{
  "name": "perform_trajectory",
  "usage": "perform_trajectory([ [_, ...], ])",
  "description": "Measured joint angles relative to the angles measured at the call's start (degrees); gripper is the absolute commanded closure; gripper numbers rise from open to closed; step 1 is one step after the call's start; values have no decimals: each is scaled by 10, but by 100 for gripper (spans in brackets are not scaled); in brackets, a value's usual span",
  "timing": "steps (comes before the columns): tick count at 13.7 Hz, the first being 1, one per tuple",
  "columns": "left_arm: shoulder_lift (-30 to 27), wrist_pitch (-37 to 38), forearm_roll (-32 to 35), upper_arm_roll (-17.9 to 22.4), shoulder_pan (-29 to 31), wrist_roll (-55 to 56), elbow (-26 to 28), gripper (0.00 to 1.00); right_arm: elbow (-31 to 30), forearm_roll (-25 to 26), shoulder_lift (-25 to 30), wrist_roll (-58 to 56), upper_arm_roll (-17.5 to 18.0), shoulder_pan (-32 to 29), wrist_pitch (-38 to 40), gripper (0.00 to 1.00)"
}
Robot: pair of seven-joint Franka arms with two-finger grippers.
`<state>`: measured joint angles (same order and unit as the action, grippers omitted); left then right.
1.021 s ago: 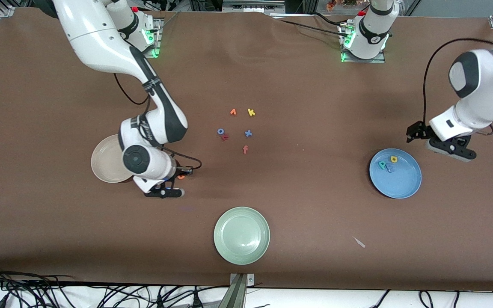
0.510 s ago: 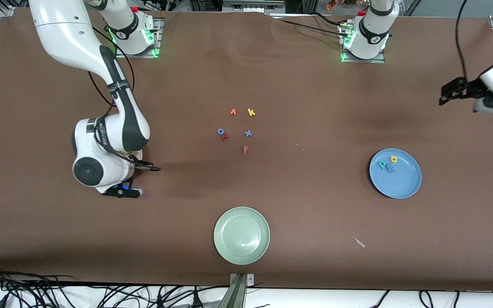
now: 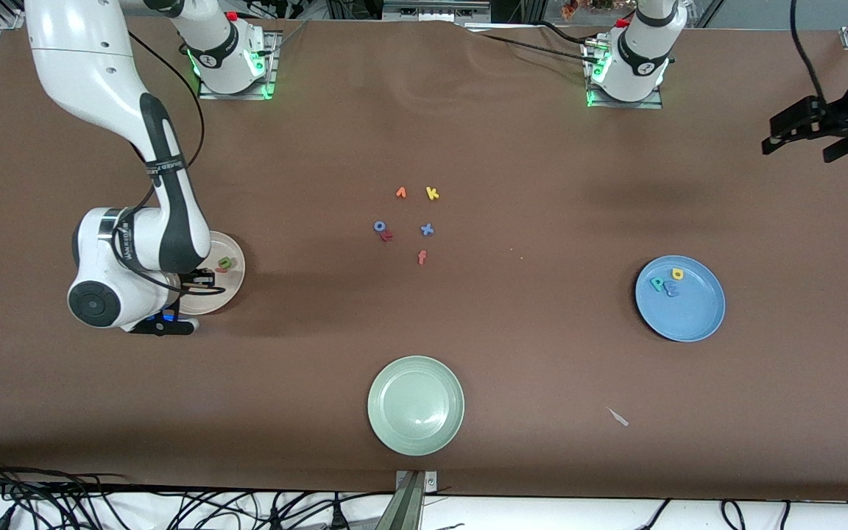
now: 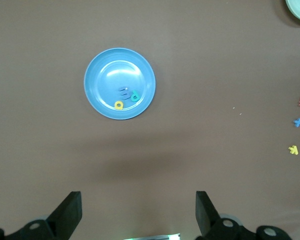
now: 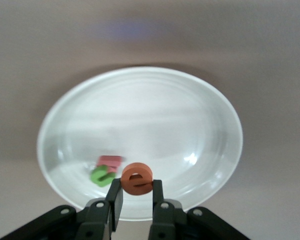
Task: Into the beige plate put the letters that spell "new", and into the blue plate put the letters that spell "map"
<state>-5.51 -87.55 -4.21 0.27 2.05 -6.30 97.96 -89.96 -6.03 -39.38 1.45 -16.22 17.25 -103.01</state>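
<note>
My right gripper (image 5: 136, 187) is shut on the orange e (image 5: 137, 179) and hangs low over the beige plate (image 5: 140, 100). In that plate lie the green n (image 5: 103, 175) and the salmon-pink w (image 5: 110, 161), touching each other. From the front, the right gripper (image 3: 202, 280) covers part of the beige plate (image 3: 234, 283); the n (image 3: 225, 263) shows beside it. The blue plate (image 3: 696, 313) holds the yellow a (image 3: 677, 274), teal p (image 3: 657, 283) and blue m (image 3: 672, 290). My left gripper (image 4: 138, 200) is open and empty, high above bare table near the left arm's end.
A pale green plate (image 3: 416, 405) sits near the front edge. Mid-table lie loose letters: orange v (image 3: 401, 193), yellow k (image 3: 432, 193), blue x (image 3: 427, 230), pink f (image 3: 422, 257), a blue o (image 3: 379, 226) against a red letter (image 3: 387, 235). A paper scrap (image 3: 618, 417) lies near the front.
The right arm has swung toward its own end of the table, carrying the orange e over the beige plate. The left arm has lifted away from the blue plate toward the table's edge.
</note>
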Motion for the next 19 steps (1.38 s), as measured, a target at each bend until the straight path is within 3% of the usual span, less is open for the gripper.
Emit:
perform_trajectory([
  [4, 24, 0, 0, 3, -37, 14, -19, 0, 5, -3, 2, 0, 0, -6, 21, 0],
  [11, 47, 0, 19, 13, -66, 25, -53, 0, 88, -37, 32, 0, 6, 6, 143, 0],
  [16, 53, 1, 19, 19, -49, 27, -54, 0, 93, -35, 88, 0, 8, 40, 184, 0],
  [19, 54, 1, 19, 20, -22, 27, -54, 0, 36, -12, 176, -1, 47, 21, 146, 0],
])
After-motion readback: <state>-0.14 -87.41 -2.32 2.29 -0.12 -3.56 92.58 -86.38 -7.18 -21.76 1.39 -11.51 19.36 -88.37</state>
